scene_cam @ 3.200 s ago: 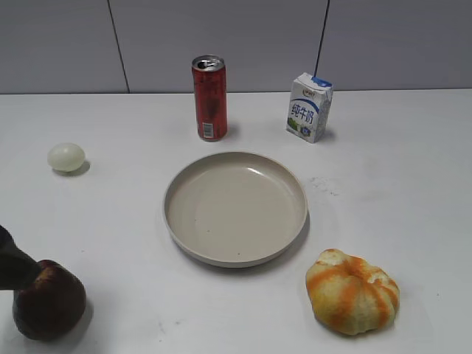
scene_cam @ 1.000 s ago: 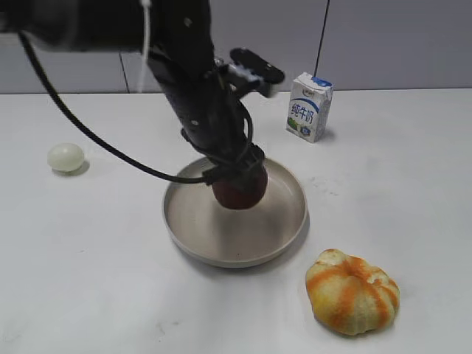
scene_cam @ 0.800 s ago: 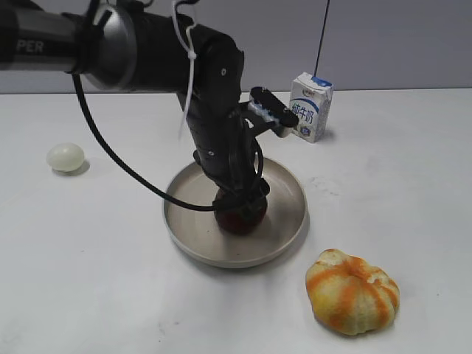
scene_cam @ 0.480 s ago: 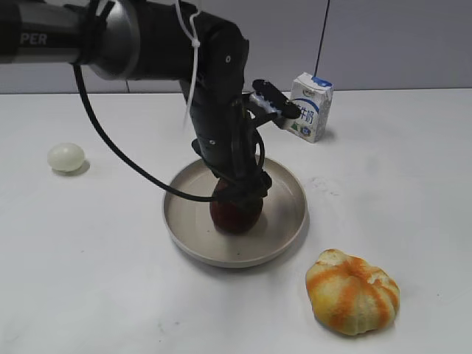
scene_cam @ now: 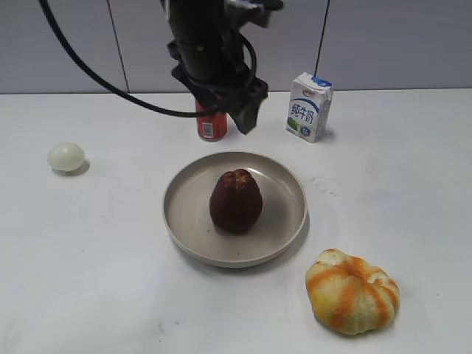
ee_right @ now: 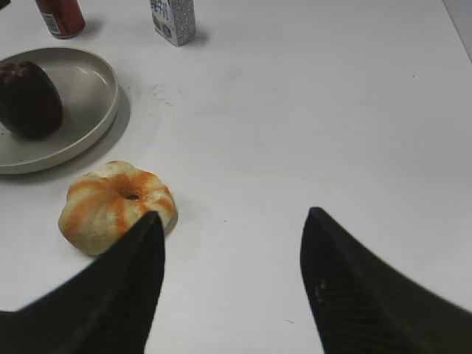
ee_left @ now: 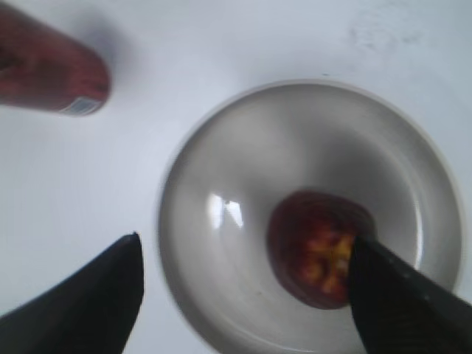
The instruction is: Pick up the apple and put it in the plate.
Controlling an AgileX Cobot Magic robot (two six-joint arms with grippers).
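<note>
The dark maroon apple point(scene_cam: 235, 200) stands upright in the beige plate point(scene_cam: 284, 228), about at its middle. It also shows in the left wrist view point(ee_left: 318, 247) with its yellowish end up, and in the right wrist view point(ee_right: 28, 98). My left gripper point(scene_cam: 237, 110) hangs open and empty above the plate's far rim, well clear of the apple; in its own view point(ee_left: 243, 254) the jaws are spread wide over the plate point(ee_left: 221, 295). My right gripper point(ee_right: 232, 225) is open and empty over bare table, right of the plate point(ee_right: 88, 125).
A red can point(scene_cam: 212, 127) stands behind the plate, partly hidden by the left arm. A milk carton point(scene_cam: 309, 107) is at the back right. An orange-striped lumpy fruit point(scene_cam: 352, 292) lies front right, close to my right gripper's left finger point(ee_right: 110, 203). A pale egg-like ball point(scene_cam: 66, 157) lies far left.
My left gripper carried the apple from the front left to the plate, set it down, let go and rose up and back. The apple now stands free in the plate.
</note>
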